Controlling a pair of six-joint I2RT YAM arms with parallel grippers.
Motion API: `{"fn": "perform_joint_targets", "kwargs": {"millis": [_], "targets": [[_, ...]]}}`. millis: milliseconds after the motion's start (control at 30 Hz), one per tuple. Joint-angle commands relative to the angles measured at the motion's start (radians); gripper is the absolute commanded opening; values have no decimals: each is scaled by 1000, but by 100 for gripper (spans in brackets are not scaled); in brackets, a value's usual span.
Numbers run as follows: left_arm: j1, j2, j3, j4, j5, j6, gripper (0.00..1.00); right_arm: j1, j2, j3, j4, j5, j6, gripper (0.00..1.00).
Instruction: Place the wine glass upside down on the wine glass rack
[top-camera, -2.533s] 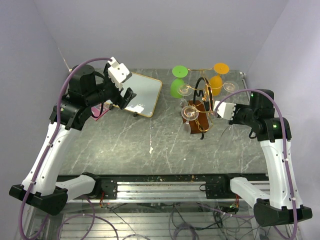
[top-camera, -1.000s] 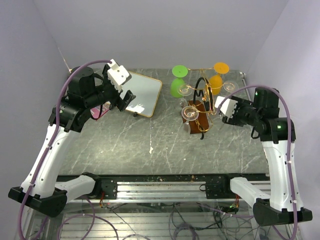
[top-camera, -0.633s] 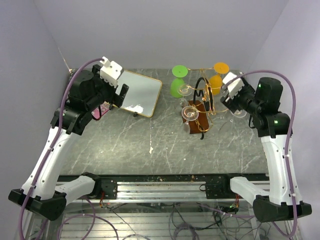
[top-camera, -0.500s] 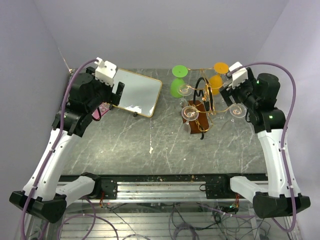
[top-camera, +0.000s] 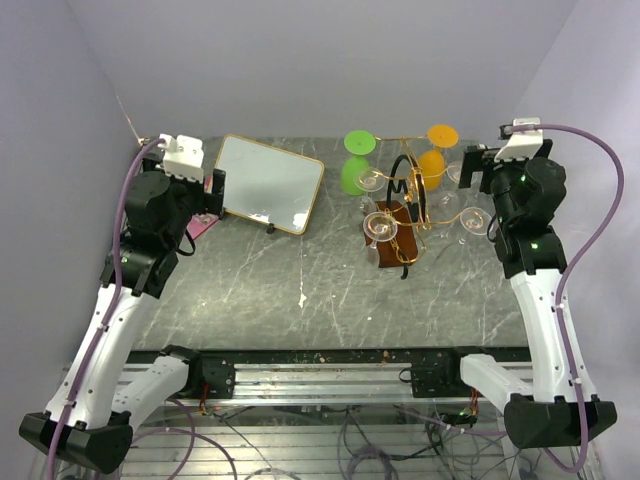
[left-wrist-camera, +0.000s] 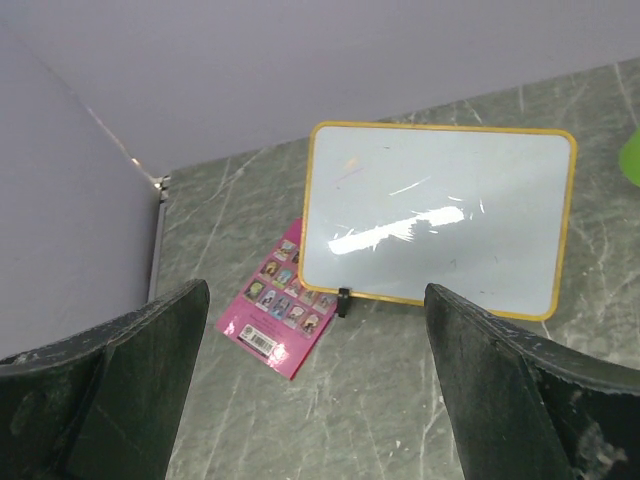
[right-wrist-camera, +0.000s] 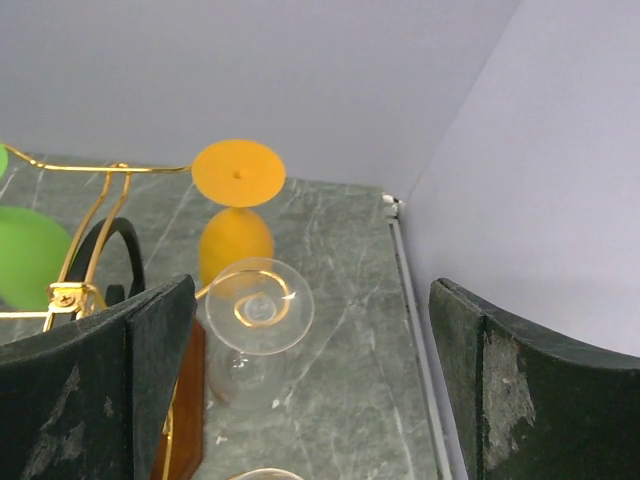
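On rack, hanging wine glass, outline faint, left pincer, right pincer agape, empty

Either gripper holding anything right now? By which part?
Nothing is held. The left gripper and the right gripper are both open and empty.

Four clear wine glasses, one green glass and one orange glass are visible, with one gold wire rack. There is also one yellow-framed white board and one pink booklet.

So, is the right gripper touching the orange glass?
Apart. Right wrist view: the orange glass hangs well beyond the open right gripper, a clear wine glass between.
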Motion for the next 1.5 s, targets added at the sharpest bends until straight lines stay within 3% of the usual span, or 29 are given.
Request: {"fn": "perform_joint_targets", "kwargs": {"millis": [0, 433, 800, 1467], "targets": [[24, -39, 22, 31, -47, -11, 99, -2, -11, 64, -4, 64, -52, 100], [120, -161, -27, -9, -15, -48, 99, -2, -103, 27, -125, 2, -11, 100], [122, -238, -71, -28, 24, -51, 99, -2, -277, -41, -178, 45, 9, 100], [178, -215, -65, -56, 52, -67, 99, -33, -237, -80, -168, 67, 7, 100]]}}
